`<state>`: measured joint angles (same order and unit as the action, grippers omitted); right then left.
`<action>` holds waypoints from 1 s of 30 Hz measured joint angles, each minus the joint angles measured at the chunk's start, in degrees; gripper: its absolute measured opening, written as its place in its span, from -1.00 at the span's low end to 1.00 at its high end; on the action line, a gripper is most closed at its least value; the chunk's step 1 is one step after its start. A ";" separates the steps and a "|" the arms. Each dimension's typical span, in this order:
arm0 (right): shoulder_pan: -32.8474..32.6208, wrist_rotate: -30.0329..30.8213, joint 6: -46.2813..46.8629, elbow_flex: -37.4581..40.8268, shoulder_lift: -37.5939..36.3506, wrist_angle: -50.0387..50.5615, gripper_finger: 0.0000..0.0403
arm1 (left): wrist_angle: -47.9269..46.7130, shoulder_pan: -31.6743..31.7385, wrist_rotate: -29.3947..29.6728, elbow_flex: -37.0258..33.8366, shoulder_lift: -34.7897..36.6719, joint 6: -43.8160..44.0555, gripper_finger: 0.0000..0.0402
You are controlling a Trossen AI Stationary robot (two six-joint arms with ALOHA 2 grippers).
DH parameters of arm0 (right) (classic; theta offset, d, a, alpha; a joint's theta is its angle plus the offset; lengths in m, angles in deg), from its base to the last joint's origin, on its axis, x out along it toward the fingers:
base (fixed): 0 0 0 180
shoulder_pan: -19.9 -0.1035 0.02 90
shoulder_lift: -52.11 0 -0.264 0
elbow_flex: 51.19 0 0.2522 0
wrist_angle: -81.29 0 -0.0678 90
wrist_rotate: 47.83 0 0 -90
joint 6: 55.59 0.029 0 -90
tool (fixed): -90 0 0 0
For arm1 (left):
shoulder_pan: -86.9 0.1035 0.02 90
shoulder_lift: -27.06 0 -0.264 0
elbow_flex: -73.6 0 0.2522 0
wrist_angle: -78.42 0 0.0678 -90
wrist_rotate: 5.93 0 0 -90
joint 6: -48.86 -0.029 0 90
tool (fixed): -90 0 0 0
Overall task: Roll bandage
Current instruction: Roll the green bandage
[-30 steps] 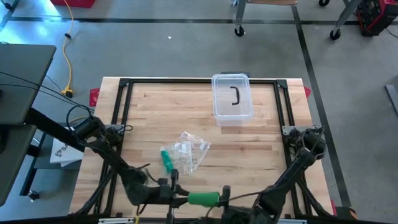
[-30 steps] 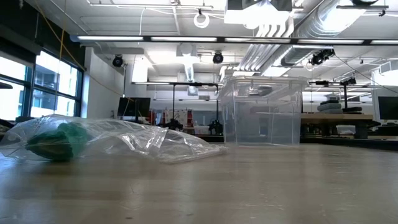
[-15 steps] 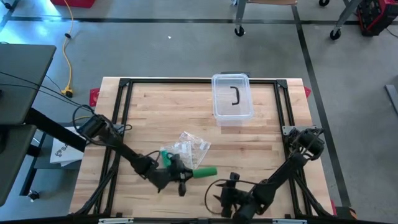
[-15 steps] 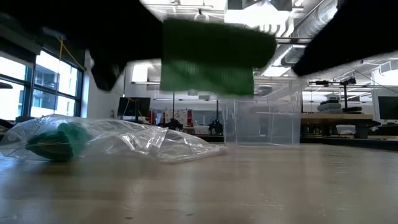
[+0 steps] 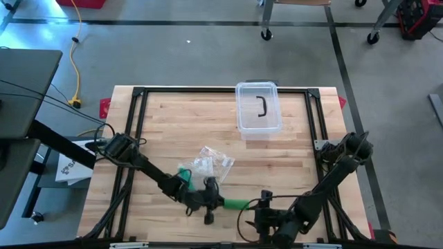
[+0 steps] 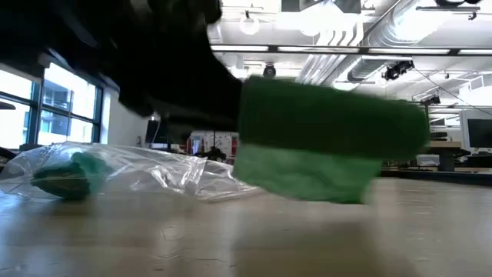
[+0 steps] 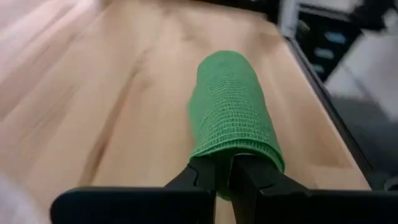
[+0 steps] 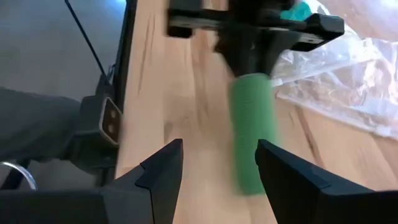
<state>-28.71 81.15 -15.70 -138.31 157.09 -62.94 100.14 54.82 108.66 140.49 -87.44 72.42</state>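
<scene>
Desk (image 5: pixel 173 117) planks are seen beneath a clear lidded box (image 5: pixel 259 108) at the far edge and a crumpled plastic bag (image 5: pixel 211 166) mid-desk. Near the front edge, the green bandage roll (image 5: pixel 236 203) is pinched by the left tool (image 5: pixel 216 202). The right tool (image 5: pixel 261 216) is held wide just beside it.

High view: overhead, straight down, far enough to take in the whole table (image 5: pixel 166 117) and floor around it.

Low view: at tabletop height, level, facing across into the room; the green bandage roll (image 6: pixel 327 142) is very near the lens.

Left wrist view: just behind the left gripper (image 7: pixel 225 177), looking along the roll.

Right wrist view: behind the right gripper (image 8: pixel 219 163), facing the left one.

All four share the roll, at 6 o'clock overhead; the plastic bag (image 5: pixel 211 166) shows in three.
</scene>
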 joint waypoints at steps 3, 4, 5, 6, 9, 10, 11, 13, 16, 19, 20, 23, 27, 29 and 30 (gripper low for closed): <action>1.79 -1.62 -2.62 0.00 -0.08 -0.16 -0.03 | -5.48 -1.22 0.46 5.12 -0.70 -7.86 -0.93; 2.50 -2.84 -3.08 0.00 0.01 -0.32 -0.03 | -8.12 -1.56 1.29 6.97 -0.78 -9.29 -0.93; 3.20 -4.21 -3.75 0.00 0.09 -0.61 -0.03 | -11.30 -1.86 2.25 8.66 -0.79 -10.29 -0.93; 3.97 -5.76 -4.08 0.00 0.21 -0.77 -0.03 | -14.46 -2.15 3.43 10.27 -0.79 -10.96 -0.93; 6.13 -9.98 -6.28 0.00 0.82 -3.13 -0.03 | -21.94 -2.92 6.13 14.41 -0.79 -13.73 -0.93; 6.82 -11.37 -7.54 0.00 1.02 -4.21 -0.03 | -23.12 -3.14 6.82 15.48 -0.79 -14.84 -0.93; 7.44 -12.83 -8.82 0.00 1.17 -5.29 -0.03 | -24.11 -3.40 7.67 16.45 -0.79 -16.10 -0.93; 8.50 -15.27 -10.56 0.00 1.69 -5.93 -0.03 | -25.60 -3.97 8.82 17.79 -0.77 -18.96 -0.93; 9.65 -17.08 -11.61 0.00 1.85 -4.35 -0.03 | -26.55 -4.94 9.81 19.16 -0.90 -23.84 -0.93; 10.01 -17.38 -11.61 0.00 1.85 -4.20 -0.03 | -27.48 -6.17 12.09 19.90 -0.83 -28.57 -0.93; 10.11 -17.72 -11.73 0.00 1.85 -4.62 -0.03 | -27.61 -6.67 13.13 20.01 -0.83 -30.06 -0.93; 10.30 -19.06 -11.75 -0.07 1.85 -5.61 -0.03 | -27.43 -8.08 17.08 20.57 -0.83 -33.97 -0.93; 10.32 -21.44 -12.98 -0.07 1.85 -7.63 -0.03 | -26.63 -9.22 19.19 21.29 -0.86 -38.41 -0.93; 10.38 -23.23 -13.31 -0.07 1.85 -8.85 -0.03 | -26.52 -9.72 19.25 21.87 -0.86 -40.81 -0.93; 10.50 -24.32 -13.38 -0.07 1.85 -9.20 -0.03 | -26.35 -9.92 19.28 21.99 -0.86 -41.80 -0.93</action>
<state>-18.21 56.84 -29.08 -138.38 158.93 -72.14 73.79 44.89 127.94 162.48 -88.29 30.61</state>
